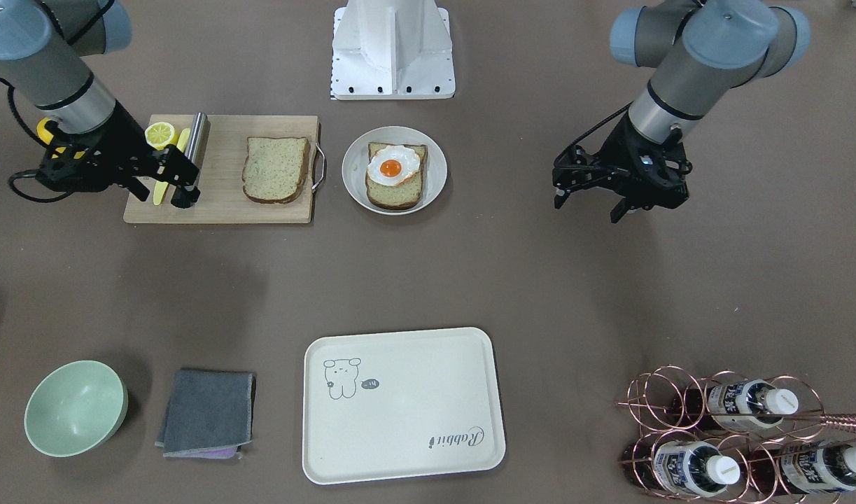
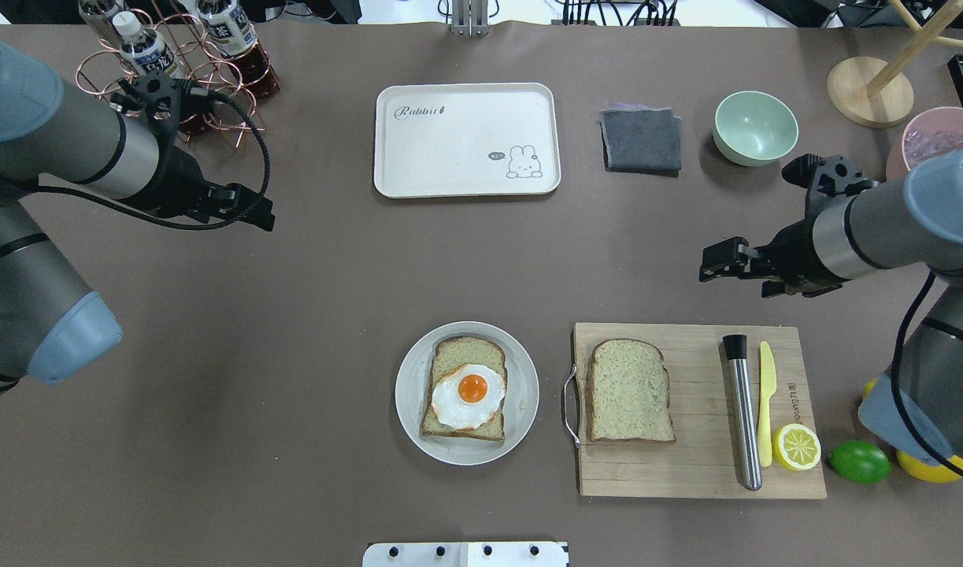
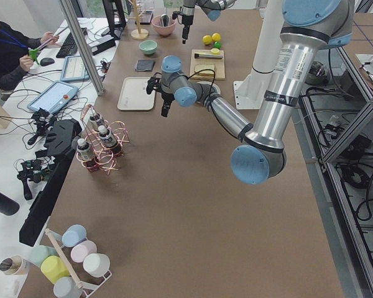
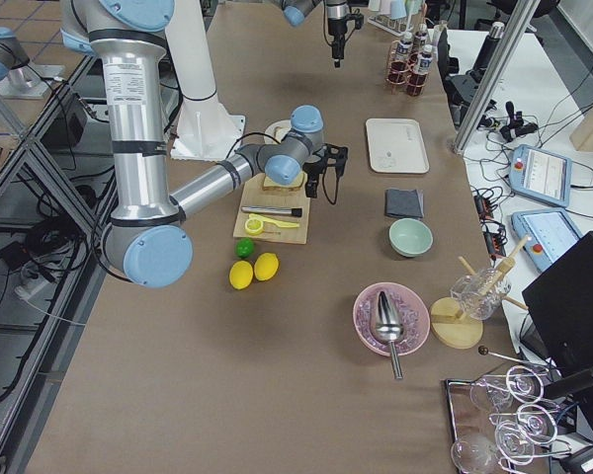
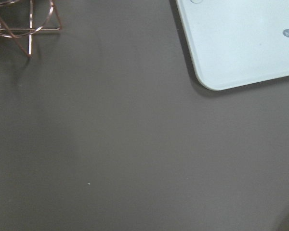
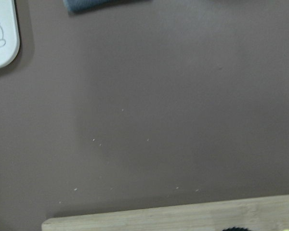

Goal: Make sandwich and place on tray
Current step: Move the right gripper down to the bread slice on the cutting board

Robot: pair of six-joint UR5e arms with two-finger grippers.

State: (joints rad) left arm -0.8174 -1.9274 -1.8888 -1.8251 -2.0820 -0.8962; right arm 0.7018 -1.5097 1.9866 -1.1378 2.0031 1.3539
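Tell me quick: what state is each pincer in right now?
Left pincer: open, holding nothing.
Right pincer: open, holding nothing.

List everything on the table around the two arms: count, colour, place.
plate: one, white, centre
board: one, wooden, robot's right of plate
bread: two slices, brown-crusted, one on board, one on plate
egg: one, white with orange yolk, atop plate's slice
tray: one, cream, far centre
metal cylinder: one, silver, on board
knife: one, yellow, on board
half lemon: one, yellow, board corner
lime: one, green, beside board
lemons: two, yellow, by lime
cloth: one, grey, right of tray
bowl: one, green, right of cloth
rack: one, copper, far left
bottles: three showing, white-capped, in rack
left gripper: one, black, open, over bare table
right gripper: one, black, open, just beyond board
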